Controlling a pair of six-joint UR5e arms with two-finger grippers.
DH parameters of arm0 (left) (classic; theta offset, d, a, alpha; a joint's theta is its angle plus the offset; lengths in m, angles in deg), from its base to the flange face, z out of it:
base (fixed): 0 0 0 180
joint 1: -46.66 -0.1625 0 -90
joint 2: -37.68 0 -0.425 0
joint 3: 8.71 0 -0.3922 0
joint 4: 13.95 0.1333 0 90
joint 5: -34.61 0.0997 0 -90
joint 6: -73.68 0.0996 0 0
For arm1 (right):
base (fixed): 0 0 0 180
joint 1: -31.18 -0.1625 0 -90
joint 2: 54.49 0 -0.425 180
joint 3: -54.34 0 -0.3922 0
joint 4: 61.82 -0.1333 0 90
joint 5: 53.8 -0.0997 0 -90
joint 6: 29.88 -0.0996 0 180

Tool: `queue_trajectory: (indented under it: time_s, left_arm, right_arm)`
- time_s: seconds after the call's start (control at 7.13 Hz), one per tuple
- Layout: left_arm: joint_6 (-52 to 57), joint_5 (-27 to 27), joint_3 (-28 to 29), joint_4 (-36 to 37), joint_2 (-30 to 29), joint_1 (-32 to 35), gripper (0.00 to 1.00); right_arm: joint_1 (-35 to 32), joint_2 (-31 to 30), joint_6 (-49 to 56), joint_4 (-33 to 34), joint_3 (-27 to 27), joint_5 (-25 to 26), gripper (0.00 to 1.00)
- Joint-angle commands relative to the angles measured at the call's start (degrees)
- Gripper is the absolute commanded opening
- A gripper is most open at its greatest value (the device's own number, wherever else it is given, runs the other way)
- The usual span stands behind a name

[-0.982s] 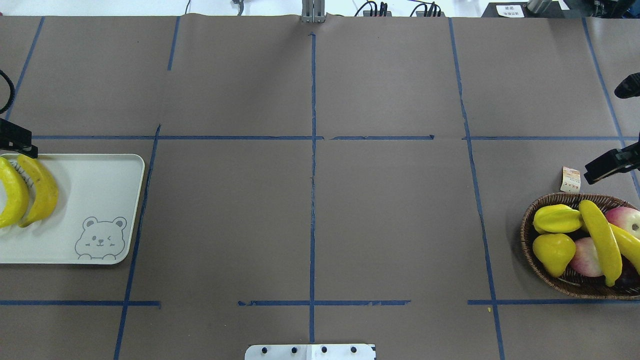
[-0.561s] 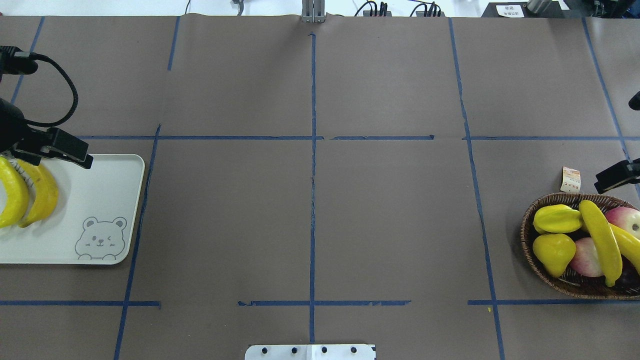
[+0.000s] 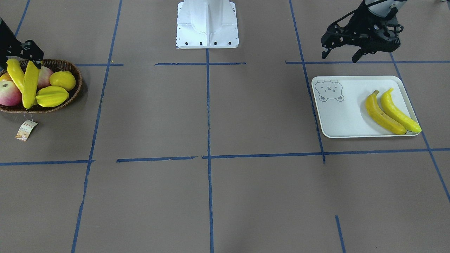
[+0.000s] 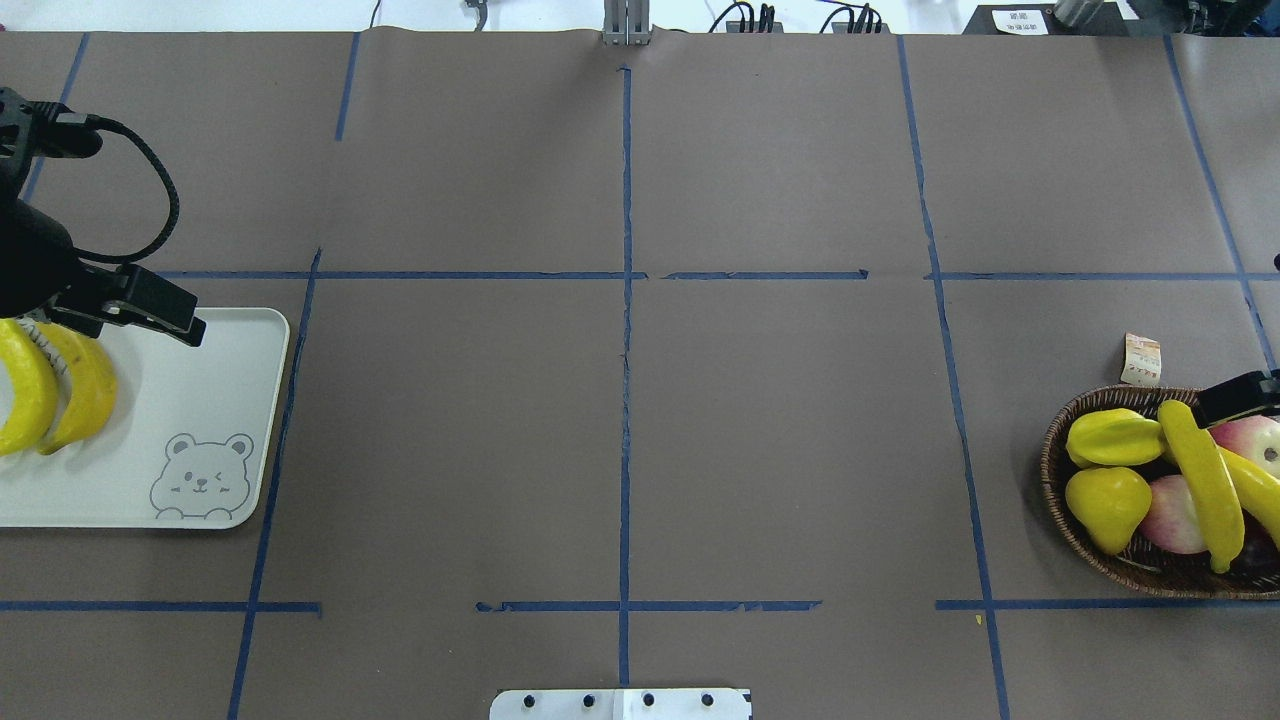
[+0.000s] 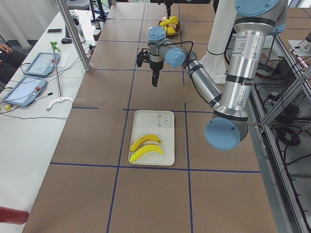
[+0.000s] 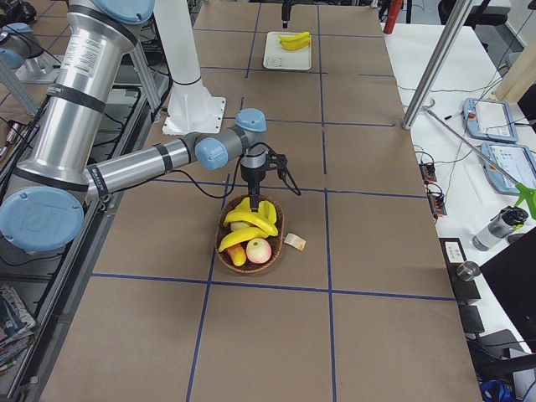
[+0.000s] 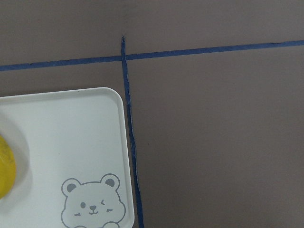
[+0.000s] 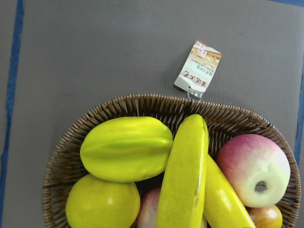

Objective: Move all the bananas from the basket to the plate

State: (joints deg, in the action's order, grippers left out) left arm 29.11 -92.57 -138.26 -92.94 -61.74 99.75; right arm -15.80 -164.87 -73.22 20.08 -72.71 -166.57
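Two yellow bananas (image 3: 383,113) lie side by side on the pale plate (image 3: 344,119) with the bear drawing; overhead the bananas (image 4: 60,385) sit at the plate's (image 4: 190,400) left end. My left gripper (image 3: 341,56) hangs open and empty high up near the plate. Two more bananas (image 4: 1205,485) rest across the other fruit in the brown wicker basket (image 4: 1050,470) at the right edge. My right gripper (image 4: 1240,398) hovers over the basket's far rim, open, holding nothing. The right wrist view looks straight down on the basket bananas (image 8: 185,175).
The basket also holds a ridged starfruit (image 4: 1115,437), a yellow lemon (image 4: 1108,503) and red apples (image 4: 1250,440). Its paper tag (image 4: 1141,358) lies on the table beyond the rim. Blue tape lines cross the brown table. The robot's base plate (image 3: 207,24) stands mid-table.
My left arm has swung in from the view's left edge over the plate's far side. My right gripper has moved nearer to the basket and now stands over its far rim.
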Motion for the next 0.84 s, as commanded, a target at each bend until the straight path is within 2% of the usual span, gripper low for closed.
queue_trajectory:
  time_s: [0.0, 0.42, 0.7]
  left_arm:
    - [-0.43, 0.00, 0.09, -0.03, -0.07, -0.54, 1.00]
    - [-0.60, 0.61, 0.36, -0.03, -0.16, -1.15, 1.00]
    - [-0.78, 2.37, 0.36, -0.03, -0.16, -2.38, 1.00]
  right_arm:
    - [6.70, -1.94, -3.41, -0.42, 0.91, 5.78, 0.99]
    - [10.15, -2.21, -3.42, 0.19, 1.88, 7.47, 0.97]
    - [11.04, -2.13, -3.42, 0.19, 3.47, 7.65, 0.83]
